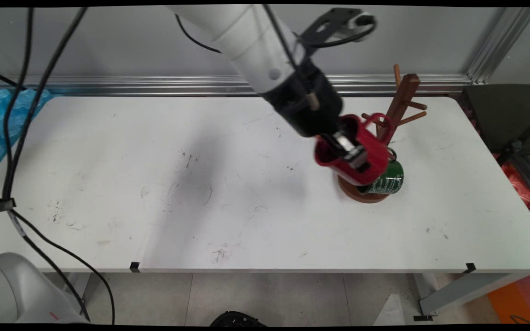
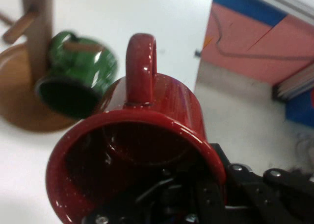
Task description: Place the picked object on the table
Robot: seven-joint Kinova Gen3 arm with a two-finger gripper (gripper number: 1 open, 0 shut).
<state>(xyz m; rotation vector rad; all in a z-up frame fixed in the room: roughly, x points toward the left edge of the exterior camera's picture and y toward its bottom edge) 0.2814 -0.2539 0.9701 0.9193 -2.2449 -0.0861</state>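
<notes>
Red mug pinched at its rim by the gripper, one finger inside, held in the air tilted, handle beside the wooden mug tree, green mug hanging just beyond the fingers, white table below

Held mug: we see a red mug gripped at its rim, mouth toward us, handle up.
Gripper: one finger seems inside the mug, one outside.
Beyond: a green mug hangs on a wooden mug tree.
Surface: white table.
</notes>
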